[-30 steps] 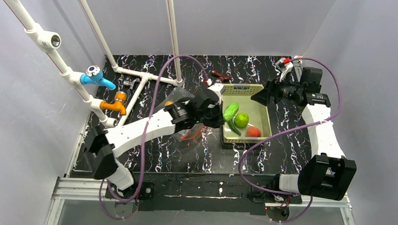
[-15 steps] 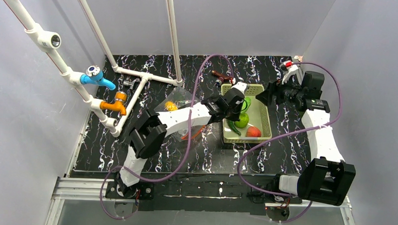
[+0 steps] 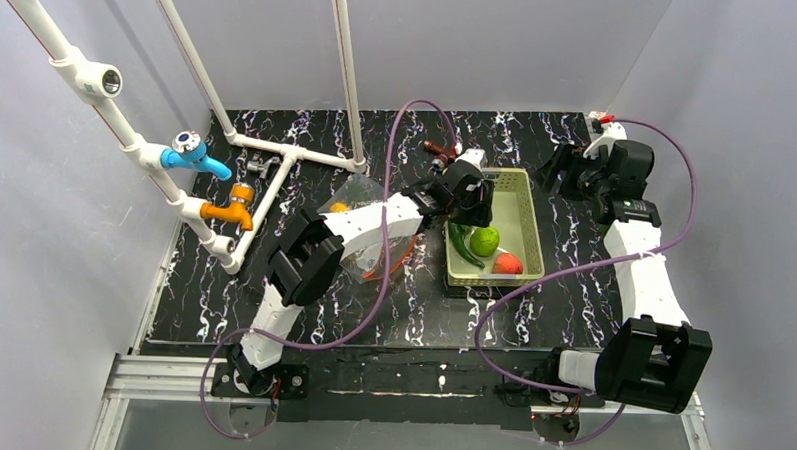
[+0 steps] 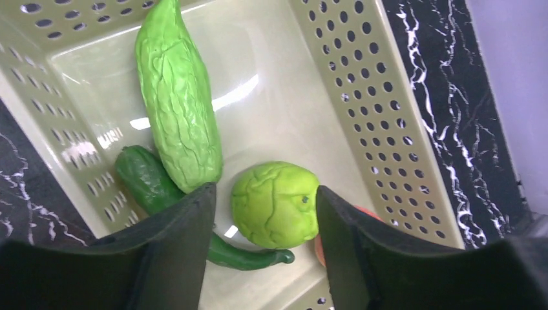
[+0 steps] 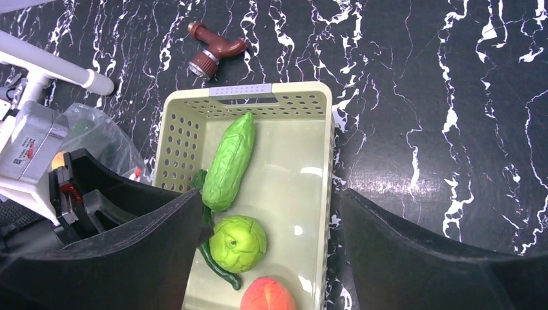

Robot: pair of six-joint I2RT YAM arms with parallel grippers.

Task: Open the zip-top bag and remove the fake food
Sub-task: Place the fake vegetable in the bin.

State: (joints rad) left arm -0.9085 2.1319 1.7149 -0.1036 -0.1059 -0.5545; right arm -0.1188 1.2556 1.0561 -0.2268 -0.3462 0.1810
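Observation:
The clear zip-top bag (image 3: 363, 202) lies left of the yellow-green basket (image 3: 530, 230), and a yellow piece (image 3: 338, 209) shows through it. Its red-orange zipper strip (image 3: 393, 263) faces the near side. My left gripper (image 3: 465, 199) hangs open over the basket with nothing between its fingers (image 4: 174, 245). Below it lie fake food pieces: a light green cucumber (image 4: 178, 103), a green round fruit (image 4: 274, 203), a dark green curved vegetable (image 4: 145, 181) and a red-orange tomato (image 5: 268, 294). Farther back and to the right of the basket, my right gripper (image 3: 568, 176) is open and empty.
A brown tap-like object (image 3: 442, 151) lies just behind the basket. A white pipe frame (image 3: 277, 151) with a blue tap (image 3: 199, 158) and an orange tap (image 3: 233, 209) stands at the left. Purple cables loop over the table from both arms.
My left arm swung right from the bag to above the basket and its gripper opened. The light green cucumber now lies loose in the basket. My right gripper drew back slightly.

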